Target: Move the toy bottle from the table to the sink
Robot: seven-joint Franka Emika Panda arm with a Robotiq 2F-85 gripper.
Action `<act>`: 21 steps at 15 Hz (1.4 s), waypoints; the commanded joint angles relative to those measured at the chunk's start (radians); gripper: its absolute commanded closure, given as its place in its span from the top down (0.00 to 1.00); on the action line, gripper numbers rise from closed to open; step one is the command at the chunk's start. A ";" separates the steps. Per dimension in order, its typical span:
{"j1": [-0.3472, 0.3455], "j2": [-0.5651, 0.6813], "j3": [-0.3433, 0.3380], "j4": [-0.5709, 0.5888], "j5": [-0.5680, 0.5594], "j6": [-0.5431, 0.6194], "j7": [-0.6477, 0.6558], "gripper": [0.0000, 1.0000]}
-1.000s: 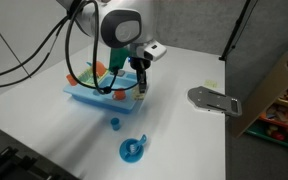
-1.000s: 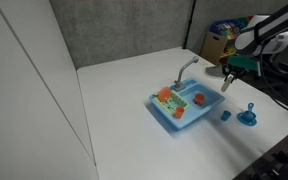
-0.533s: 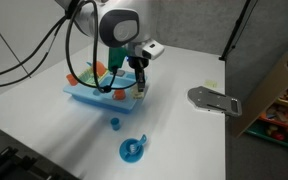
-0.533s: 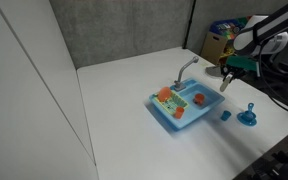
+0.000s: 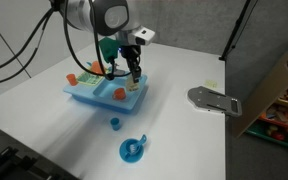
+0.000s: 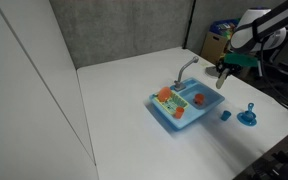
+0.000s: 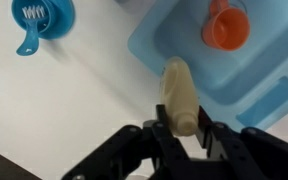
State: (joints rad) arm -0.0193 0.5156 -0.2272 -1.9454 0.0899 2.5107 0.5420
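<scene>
Fingers [image 7: 160, 138] grip toy bottle [image 7: 177, 92] over sink [image 7: 269, 95], seen best in wrist view.

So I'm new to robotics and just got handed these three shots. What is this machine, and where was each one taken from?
It is a single robot arm working at a white table. Two pictures come from cameras standing away from the robot. The third comes from a camera on the arm's wrist, looking down past its two black fingers. Those fingers are shut on a small cream-white toy bottle, held roughly over the rim of a light-blue plastic toy sink with a grey faucet. An orange toy sits in one basin. On the table beside the sink lie a small blue cup and a round blue dish, and farther off a flat grey metal piece.
</scene>
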 commanded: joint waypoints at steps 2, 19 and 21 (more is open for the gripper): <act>0.030 -0.102 0.020 -0.081 -0.067 -0.006 -0.083 0.10; 0.084 -0.269 0.121 -0.266 -0.097 0.016 -0.055 0.10; 0.075 -0.282 0.134 -0.281 -0.071 0.021 -0.066 0.10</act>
State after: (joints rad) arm 0.0620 0.2805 -0.1091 -2.1818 -0.0167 2.5156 0.4711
